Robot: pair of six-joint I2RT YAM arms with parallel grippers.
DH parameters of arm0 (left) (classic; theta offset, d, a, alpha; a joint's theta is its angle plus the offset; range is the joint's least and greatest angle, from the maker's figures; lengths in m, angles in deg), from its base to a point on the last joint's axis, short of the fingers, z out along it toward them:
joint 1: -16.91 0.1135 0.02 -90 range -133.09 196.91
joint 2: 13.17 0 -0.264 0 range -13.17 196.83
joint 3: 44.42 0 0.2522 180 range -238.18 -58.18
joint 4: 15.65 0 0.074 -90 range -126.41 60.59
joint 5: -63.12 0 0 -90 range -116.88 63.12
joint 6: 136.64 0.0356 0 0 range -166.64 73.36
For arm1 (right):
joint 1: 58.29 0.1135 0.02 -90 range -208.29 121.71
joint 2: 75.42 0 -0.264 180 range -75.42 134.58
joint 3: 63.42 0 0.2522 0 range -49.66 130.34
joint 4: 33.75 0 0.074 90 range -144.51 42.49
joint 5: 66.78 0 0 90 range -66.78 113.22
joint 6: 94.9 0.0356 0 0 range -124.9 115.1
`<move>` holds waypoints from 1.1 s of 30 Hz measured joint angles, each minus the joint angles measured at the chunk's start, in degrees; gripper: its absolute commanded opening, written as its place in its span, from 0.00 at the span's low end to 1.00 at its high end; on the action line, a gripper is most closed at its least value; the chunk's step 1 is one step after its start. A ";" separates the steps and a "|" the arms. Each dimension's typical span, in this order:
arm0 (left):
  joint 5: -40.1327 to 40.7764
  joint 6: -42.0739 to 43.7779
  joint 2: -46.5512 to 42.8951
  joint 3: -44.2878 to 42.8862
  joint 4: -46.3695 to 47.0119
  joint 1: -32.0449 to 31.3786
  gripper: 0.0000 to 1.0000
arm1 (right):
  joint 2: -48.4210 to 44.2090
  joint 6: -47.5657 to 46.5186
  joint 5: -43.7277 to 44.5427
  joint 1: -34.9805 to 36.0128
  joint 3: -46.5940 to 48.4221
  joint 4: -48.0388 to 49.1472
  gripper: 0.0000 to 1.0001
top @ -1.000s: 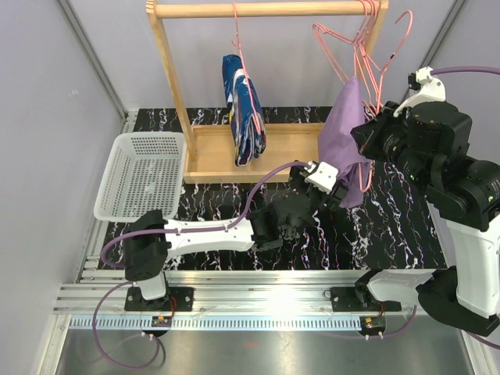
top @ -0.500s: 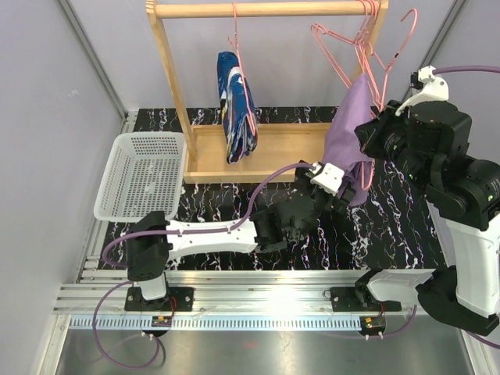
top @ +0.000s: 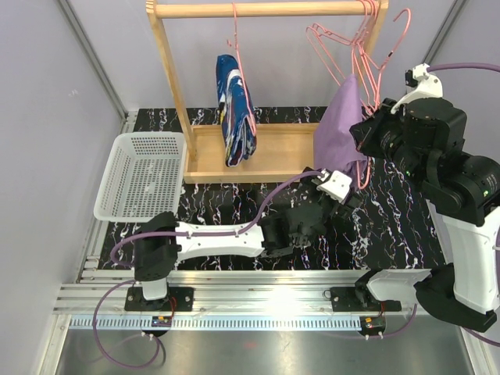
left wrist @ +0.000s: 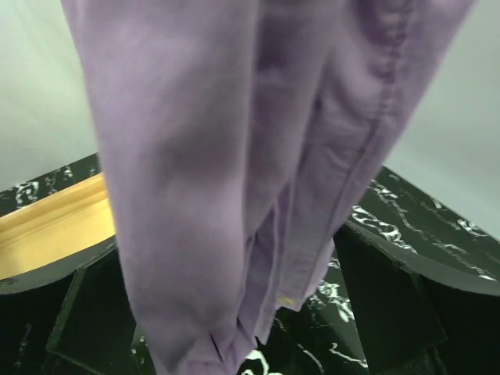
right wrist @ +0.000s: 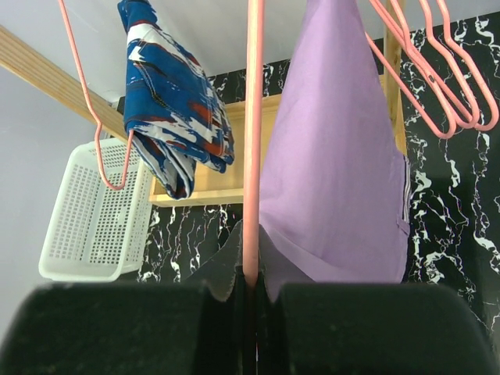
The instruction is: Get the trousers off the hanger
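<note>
The lilac trousers (top: 340, 129) hang from a pink hanger (top: 366, 74) at the right end of the wooden rack. My right gripper (top: 366, 139) is shut on that hanger's wire (right wrist: 251, 156), with the lilac cloth (right wrist: 336, 180) right beside it. My left gripper (top: 344, 203) sits under the lilac trousers, open, and their lower end (left wrist: 234, 234) hangs down between its fingers (left wrist: 383, 289). The dark blue splashed trousers (top: 234, 109) hang folded over another pink hanger at the rack's middle and also show in the right wrist view (right wrist: 176, 101).
The wooden rack (top: 266, 9) has a base shelf (top: 273, 148) at the back. Several empty pink hangers (top: 336, 39) hang at its right end. A white perforated basket (top: 141, 176) stands on the left of the black marbled table and shows in the right wrist view (right wrist: 86, 211).
My left gripper has moved right and forward, under the lilac trousers. The blue trousers have swung left. The right gripper has kept hold of the hanger and shifted slightly.
</note>
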 measured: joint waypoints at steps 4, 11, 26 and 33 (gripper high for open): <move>-0.22 0.96 -0.24 0.37 0.22 0.44 0.99 | 0.26 -0.55 0.50 0.00 0.74 -0.74 0.00; -3.39 0.96 -5.51 8.61 0.68 0.04 0.99 | 2.21 -1.97 3.34 0.00 4.63 -1.84 0.00; -3.21 1.20 -8.24 13.84 1.27 -0.52 0.99 | 3.87 -3.85 5.25 0.00 8.39 -4.24 0.00; -2.69 1.51 -4.92 11.26 2.54 -0.35 0.99 | 3.10 -3.67 5.25 0.00 8.39 -4.24 0.00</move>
